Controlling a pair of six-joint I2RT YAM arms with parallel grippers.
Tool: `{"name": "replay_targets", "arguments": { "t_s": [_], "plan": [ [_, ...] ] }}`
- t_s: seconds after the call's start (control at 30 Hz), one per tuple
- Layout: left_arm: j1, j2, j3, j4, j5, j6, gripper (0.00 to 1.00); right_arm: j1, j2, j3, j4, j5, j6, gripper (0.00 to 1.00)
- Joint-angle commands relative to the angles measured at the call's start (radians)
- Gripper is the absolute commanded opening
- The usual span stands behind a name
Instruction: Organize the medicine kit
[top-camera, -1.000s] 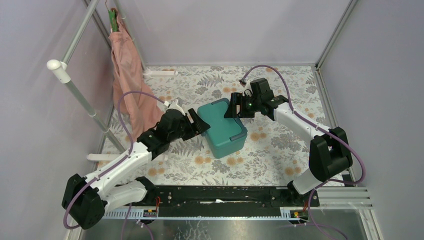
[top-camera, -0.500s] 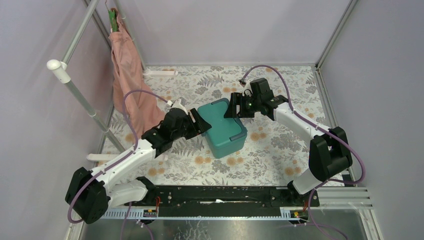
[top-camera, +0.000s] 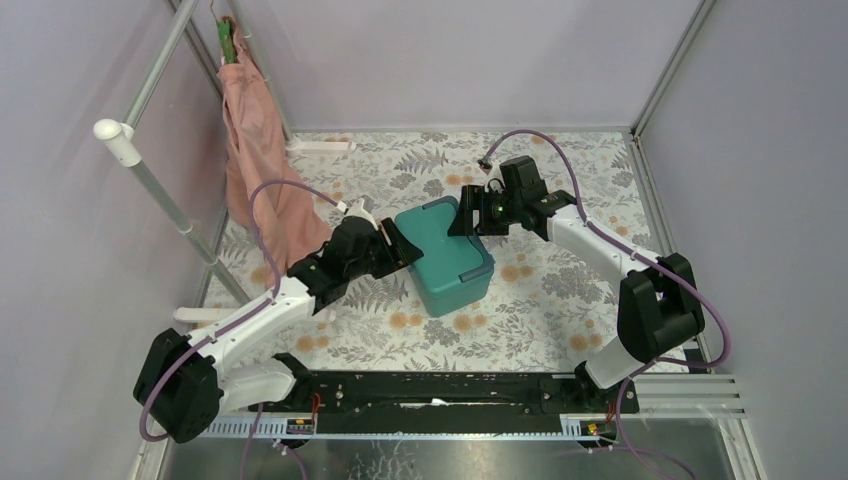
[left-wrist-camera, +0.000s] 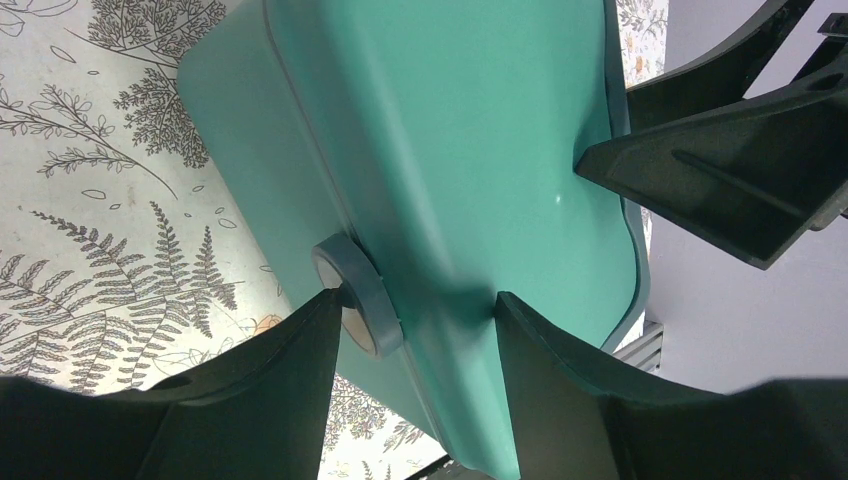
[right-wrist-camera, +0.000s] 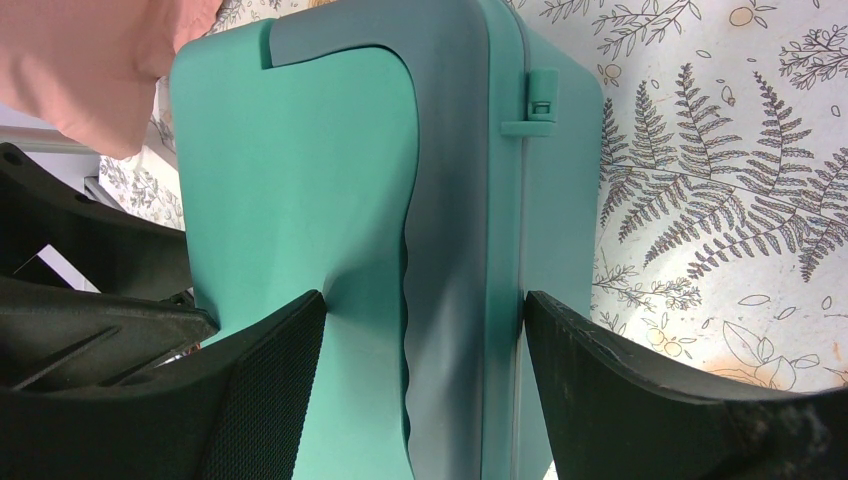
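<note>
The left gripper (left-wrist-camera: 418, 296) stands narrow astride the middle of the medicine kit's left long edge. One fingertip touches a round grey-blue disc (left-wrist-camera: 362, 300) on the kit's side and the other lies against the lid, but whether the two actually clamp cannot be told. The right gripper (right-wrist-camera: 423, 295) is spread wide at the middle of the kit's right long edge. The box fills the whole gap and one finger lies on the lid, the other against the side, so it has hold of the kit

The kit is a teal-green plastic box with rounded corners, its lid shut. A grey-blue band (right-wrist-camera: 450, 150) runs along the lid, and a small latch tab (right-wrist-camera: 538, 100) juts from one long side. It sits askew near the middle of the table (top-camera: 560, 200)

The table is covered in a pale print of grey ferns and small orange flowers. Plain lilac-grey walls (top-camera: 450, 60) enclose it, with metal posts (top-camera: 170, 200) at the corners. A pink cloth (top-camera: 255, 150) hangs down at the far left corner

The shut lid hides the kit's inside. Both wrist views crop the box, and from above the left fingertips are hard to make out against the kit
</note>
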Motion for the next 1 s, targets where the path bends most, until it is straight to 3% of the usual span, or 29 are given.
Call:
{"name": "replay_targets", "arguments": {
  "t_s": [0.0,0.53,0.63,0.97],
  "plan": [
    [-0.004,0.022,-0.023,0.092,0.017,0.000,0.63,0.038,0.053,-0.021,-0.092,0.019,-0.041,0.78],
    [-0.004,0.019,-0.036,0.140,0.028,-0.011,0.64,0.041,0.042,-0.032,-0.084,0.047,-0.035,0.78],
    [-0.004,-0.012,-0.008,0.051,-0.015,0.023,0.67,0.041,0.003,-0.031,-0.085,0.131,-0.034,0.80],
    [0.005,-0.165,0.180,-0.302,-0.262,0.187,0.93,0.042,-0.259,0.029,-0.089,0.402,-0.030,0.90]
  ]
}}
